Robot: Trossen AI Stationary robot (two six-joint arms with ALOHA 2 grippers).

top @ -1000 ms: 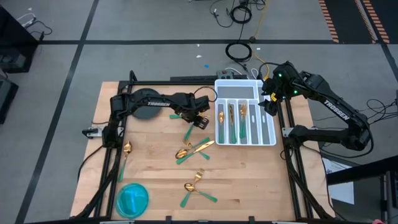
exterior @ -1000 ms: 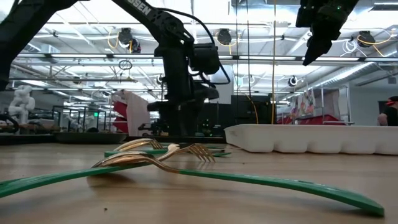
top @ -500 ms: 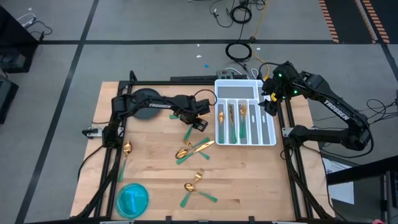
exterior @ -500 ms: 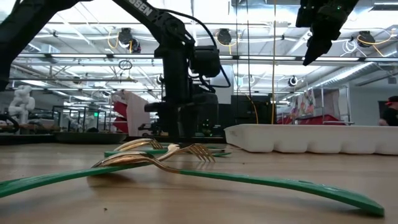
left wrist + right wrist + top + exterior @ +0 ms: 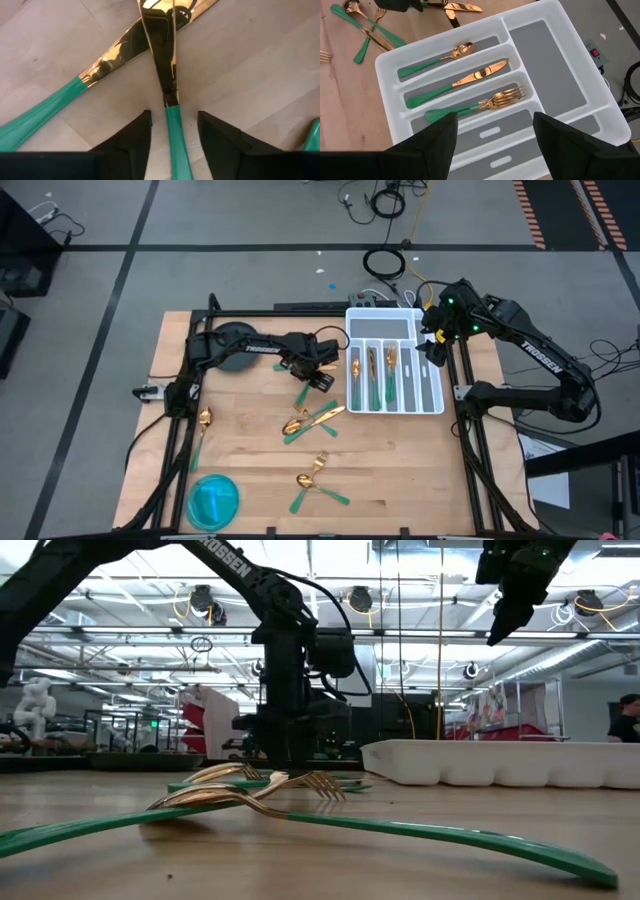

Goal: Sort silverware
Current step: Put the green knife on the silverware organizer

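Lowered to the table, left end effector (image 5: 172, 131) straddles a knife (image 5: 162, 55), fingers narrowing, seen only by wrist.

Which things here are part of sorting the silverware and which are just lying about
Part of the job:
loose silverware on the table
sorted pieces in the white tray
knife between the left gripper fingers

Just lying about:
dark plate
blue dish
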